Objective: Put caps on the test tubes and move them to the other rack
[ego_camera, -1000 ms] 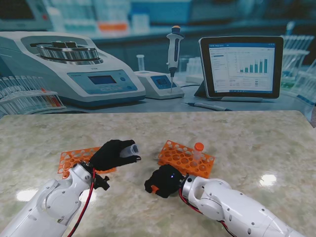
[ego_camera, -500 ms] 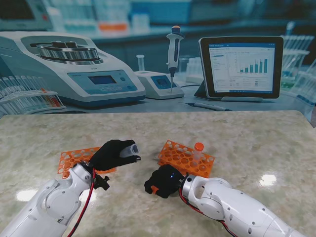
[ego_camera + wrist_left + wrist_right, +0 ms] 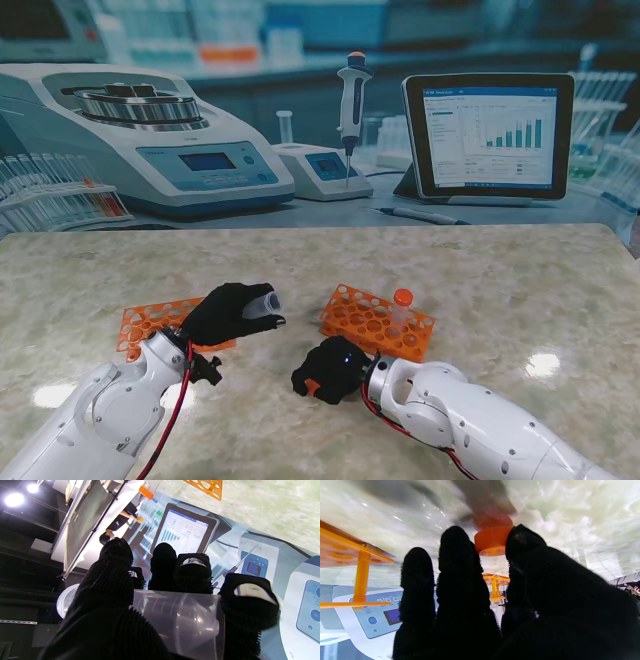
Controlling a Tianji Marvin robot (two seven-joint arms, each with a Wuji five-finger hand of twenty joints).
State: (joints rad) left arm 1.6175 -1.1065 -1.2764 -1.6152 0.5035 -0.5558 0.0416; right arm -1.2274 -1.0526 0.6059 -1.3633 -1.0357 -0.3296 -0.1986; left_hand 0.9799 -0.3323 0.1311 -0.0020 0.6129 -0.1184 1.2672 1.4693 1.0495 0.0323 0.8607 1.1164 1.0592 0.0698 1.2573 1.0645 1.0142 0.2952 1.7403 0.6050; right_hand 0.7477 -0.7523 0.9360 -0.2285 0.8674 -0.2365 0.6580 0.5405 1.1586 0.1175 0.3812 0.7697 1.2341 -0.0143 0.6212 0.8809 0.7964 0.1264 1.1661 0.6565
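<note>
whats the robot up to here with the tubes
It is capping test tubes and moving them between two orange racks. The left hand holds a clear uncapped tube tilted roughly sideways in the air, between the two racks. The right hand is down at the marble table, its fingers pinching an orange cap. One tube with an orange cap stands in the right rack. The held tube has no cap yet.

left rack on table | right rack to its right | capped tube in right rack
</note>
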